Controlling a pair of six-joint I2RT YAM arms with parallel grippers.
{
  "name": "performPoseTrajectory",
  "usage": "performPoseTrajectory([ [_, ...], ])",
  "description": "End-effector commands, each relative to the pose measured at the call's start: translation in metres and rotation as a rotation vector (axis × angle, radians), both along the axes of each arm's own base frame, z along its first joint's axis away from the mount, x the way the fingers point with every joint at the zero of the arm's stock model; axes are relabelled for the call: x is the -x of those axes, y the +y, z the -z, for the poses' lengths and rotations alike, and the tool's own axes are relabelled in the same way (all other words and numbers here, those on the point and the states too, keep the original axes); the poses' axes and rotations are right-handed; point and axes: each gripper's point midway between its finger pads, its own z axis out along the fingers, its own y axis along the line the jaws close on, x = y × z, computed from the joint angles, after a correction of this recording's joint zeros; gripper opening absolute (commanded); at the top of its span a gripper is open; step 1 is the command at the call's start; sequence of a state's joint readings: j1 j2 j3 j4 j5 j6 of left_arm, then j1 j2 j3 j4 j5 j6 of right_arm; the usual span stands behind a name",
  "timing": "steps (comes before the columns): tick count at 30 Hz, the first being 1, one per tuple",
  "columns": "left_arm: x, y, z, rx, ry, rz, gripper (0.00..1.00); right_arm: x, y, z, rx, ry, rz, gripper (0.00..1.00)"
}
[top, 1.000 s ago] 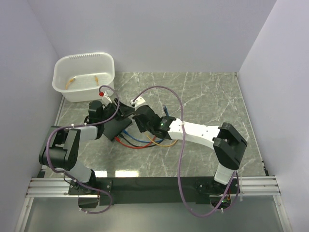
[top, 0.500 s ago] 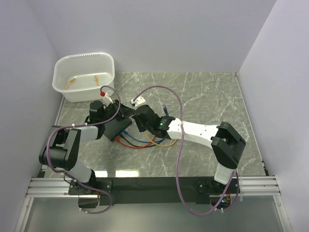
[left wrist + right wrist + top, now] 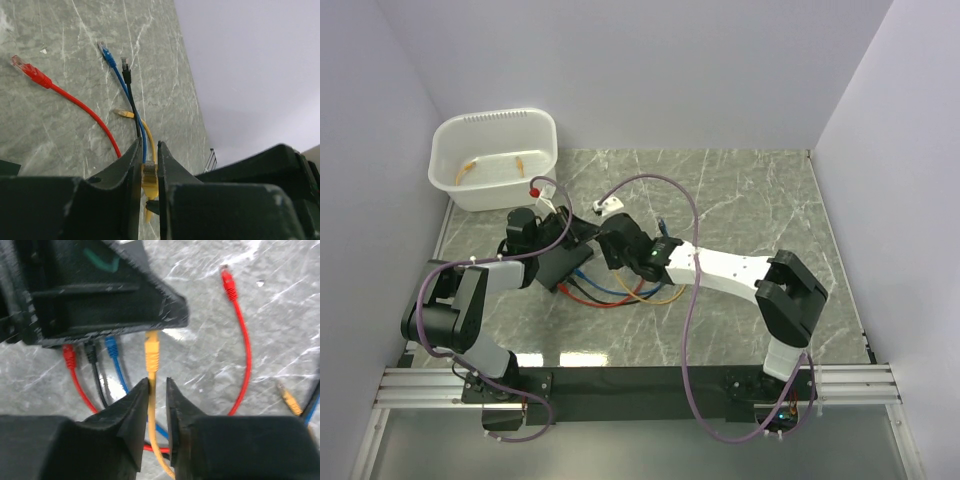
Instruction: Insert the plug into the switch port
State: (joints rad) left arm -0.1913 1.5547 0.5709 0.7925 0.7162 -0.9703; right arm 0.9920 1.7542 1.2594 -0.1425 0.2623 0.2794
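The black switch (image 3: 100, 290) lies under both grippers in the top view (image 3: 563, 265). Red, black and blue plugs sit in sockets along its edge. A yellow plug (image 3: 151, 352) is held in my left gripper, up above the switch. My right gripper (image 3: 157, 382) (image 3: 604, 260) straddles the yellow cable just behind that plug, its jaws slightly apart, only one finger touching the cable. My left gripper (image 3: 148, 146) (image 3: 572, 238) is above the switch. In the left wrist view it is shut on the yellow plug (image 3: 149, 175).
A white tub (image 3: 495, 150) stands at the back left. Loose cable ends lie on the marble: a red plug (image 3: 22, 65), a blue plug (image 3: 105, 50) and a black plug (image 3: 125, 64). Walls close in on the left, back and right. A purple arm cable (image 3: 690, 300) loops over the right arm.
The right arm has edged slightly left toward the switch, and the left gripper has shifted a little. The cables on the table lie as before.
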Motion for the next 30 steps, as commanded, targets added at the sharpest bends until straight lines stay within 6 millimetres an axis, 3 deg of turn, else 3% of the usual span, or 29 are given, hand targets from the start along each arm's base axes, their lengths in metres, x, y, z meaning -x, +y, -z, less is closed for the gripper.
performPoseTrajectory([
  [1,0.005,-0.006,-0.024,0.016,-0.122,0.048,0.0,-0.04,-0.028,-0.058,-0.178,-0.059,0.115,0.41],
  [3,0.006,-0.006,-0.023,0.018,-0.122,0.048,0.01,-0.043,-0.036,-0.055,-0.205,-0.043,0.113,0.45],
  [4,0.007,-0.006,-0.024,0.022,-0.128,0.049,0.01,-0.046,-0.044,-0.069,-0.286,-0.011,0.079,0.46],
  [7,0.011,-0.008,-0.032,0.045,-0.159,0.062,0.01,-0.044,-0.053,-0.08,-0.467,0.043,-0.028,0.46],
  [8,0.015,-0.009,-0.036,0.057,-0.19,0.082,0.01,-0.022,-0.042,-0.094,-0.573,0.064,-0.187,0.47],
  [11,0.023,-0.011,-0.045,0.098,-0.216,0.108,0.0,0.009,-0.03,-0.109,-0.715,0.133,-0.411,0.47],
  [13,0.03,-0.012,-0.052,0.127,-0.25,0.136,0.0,0.025,-0.022,-0.109,-0.752,0.177,-0.514,0.47],
  [18,0.044,-0.014,-0.067,0.179,-0.309,0.177,0.01,0.035,-0.016,-0.105,-0.791,0.221,-0.572,0.46],
  [30,0.057,-0.014,-0.081,0.215,-0.376,0.214,0.0,0.024,-0.006,-0.085,-0.737,0.251,-0.527,0.44],
])
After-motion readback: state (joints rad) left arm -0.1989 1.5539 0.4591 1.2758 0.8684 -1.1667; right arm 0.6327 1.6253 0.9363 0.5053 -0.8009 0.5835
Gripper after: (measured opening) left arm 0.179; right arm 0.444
